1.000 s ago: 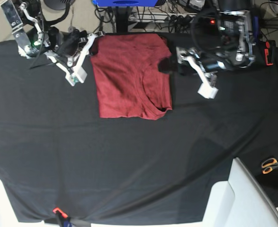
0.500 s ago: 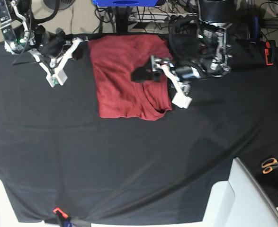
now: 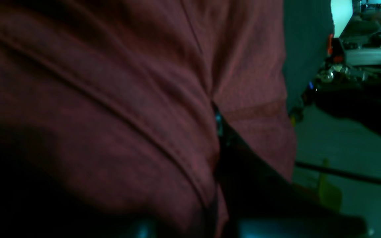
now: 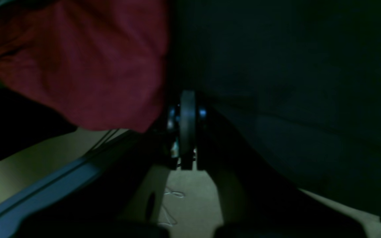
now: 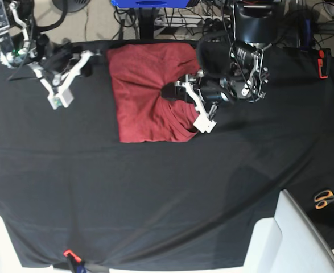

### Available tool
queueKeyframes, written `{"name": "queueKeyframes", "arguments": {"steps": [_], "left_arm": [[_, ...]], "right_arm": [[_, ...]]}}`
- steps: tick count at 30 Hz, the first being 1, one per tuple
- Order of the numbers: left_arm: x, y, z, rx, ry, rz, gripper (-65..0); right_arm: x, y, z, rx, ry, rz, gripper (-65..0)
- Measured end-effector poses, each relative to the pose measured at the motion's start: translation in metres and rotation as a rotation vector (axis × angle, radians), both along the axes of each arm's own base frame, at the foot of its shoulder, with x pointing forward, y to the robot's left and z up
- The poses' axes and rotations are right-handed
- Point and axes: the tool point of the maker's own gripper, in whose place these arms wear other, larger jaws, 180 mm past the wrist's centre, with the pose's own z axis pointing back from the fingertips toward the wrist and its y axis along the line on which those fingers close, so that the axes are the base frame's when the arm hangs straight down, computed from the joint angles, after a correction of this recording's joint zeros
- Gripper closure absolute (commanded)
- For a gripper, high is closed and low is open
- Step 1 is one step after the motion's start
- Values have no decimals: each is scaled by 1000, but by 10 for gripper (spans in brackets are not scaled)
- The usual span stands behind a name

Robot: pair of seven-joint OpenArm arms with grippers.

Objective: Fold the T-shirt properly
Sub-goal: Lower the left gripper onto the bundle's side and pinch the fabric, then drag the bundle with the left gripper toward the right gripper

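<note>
1. Found towards twelve o'clock on the dark-covered worktop (image 5: 127,199) in the base view: the red T-shirt (image 5: 138,116), lying as a narrow, already part-folded bundle.
2. Looks light and soft, with no stiffness to speak of; likely to drape from any pinch and to crease rather than spring flat.
3. Seen at the left tool (image 5: 168,91): a narrow closing on gathered cloth, just to the three o'clock side of the bundle's middle. Shows in the left wrist view as creases running into the pinch.
4. Seen at the right tool (image 4: 188,99): fingertips together, nothing between, well apart from the cloth, out towards ten o'clock.
5. Probably not slippery, judging by the matt knit; likely to grip itself, so apt to drag lower layers along during a sideways pull.
6. Best lifted a little before carrying across, to spare the layers beneath. Cannot tell how many layers sit in the pinch.
7. For a squarer fold, worth taking hold near the corners, at about seven and five o'clock, rather than at mid-cloth; otherwise liable to sag at both ends.
8. Hardly fragile, yet better pinched gently and smoothed afterwards, especially along the loose curved edge near five o'clock.
</note>
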Motion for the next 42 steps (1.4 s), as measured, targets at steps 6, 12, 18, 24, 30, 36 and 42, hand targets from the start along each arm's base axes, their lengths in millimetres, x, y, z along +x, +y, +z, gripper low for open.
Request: {"name": "queueKeyframes", "arguments": {"steps": [6, 12, 18, 24, 30, 36, 42], "left_arm": [[18, 11, 8, 179, -21, -285, 0], [11, -3, 8, 303, -73, -589, 0], [13, -16, 11, 444, -146, -886, 0], [41, -19, 28, 645, -326, -1099, 0], [41, -32, 32, 775, -469, -1251, 0], [37, -42, 24, 904, -571, -1360, 0], [35, -75, 29, 884, -697, -1374, 0]], "right_arm": [[4, -19, 1, -21, -8, -57, -2], [8, -31, 3, -37, -18, -85, -2], [9, -27, 3, -26, -20, -90, -2], [10, -27, 4, -25, -22, -90, -2], [10, -28, 4, -27, -21, -90, -2], [10, -28, 4, -27, -22, -90, -2], [10, -28, 4, -26, -22, -91, -2]]}}
